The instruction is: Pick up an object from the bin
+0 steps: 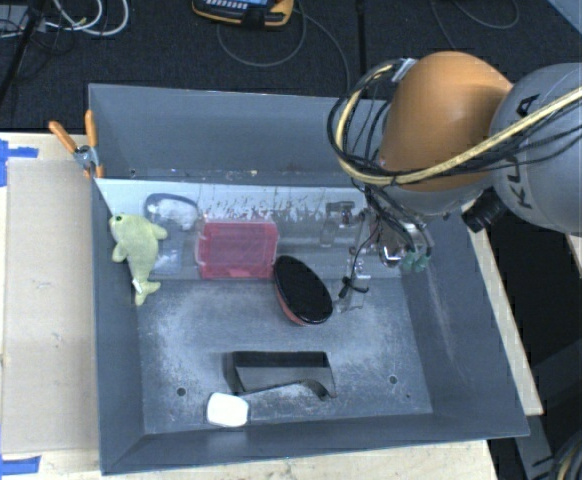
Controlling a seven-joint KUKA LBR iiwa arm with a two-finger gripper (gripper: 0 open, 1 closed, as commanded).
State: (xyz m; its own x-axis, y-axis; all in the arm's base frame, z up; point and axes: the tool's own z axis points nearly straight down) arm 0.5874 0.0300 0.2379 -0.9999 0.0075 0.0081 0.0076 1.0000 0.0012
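Looked straight down into the grey metal bin (451,368). Found the gripper (353,286) low over the floor, a touch toward 3 o'clock from the bin's centre, hanging beneath the orange wrist cover (441,118) and its loops of cables (356,143). Couldn't call its state, released or clenched: too dark and cluttered down there to tell.

Swept round the neighbours first. Picked out a green plush toy (136,251) way over at 9 o'clock, against the left wall. Noted a clear glassy thing (171,211) just beside that toy, at its 1 o'clock, kind not readable. Caught a pink translucent box (236,249) by the back wall, around 11 o'clock from centre. Spotted a black rectangular loop (276,371) lying flat at 6 o'clock, well apart from the gripper, with a small white block (227,410) just beside its 7 o'clock corner.

Then on to the nearest piece: a black oval thing (301,290), located near the middle of the floor, just beside the gripper at its 9 o'clock. Couldn't say touching or apart. Read it as dark and smooth on top, with a red rim peeking out along the lower edge, long axis running from 11 to 5 o'clock. Saw the pink translucent box crowding its 11 o'clock end.
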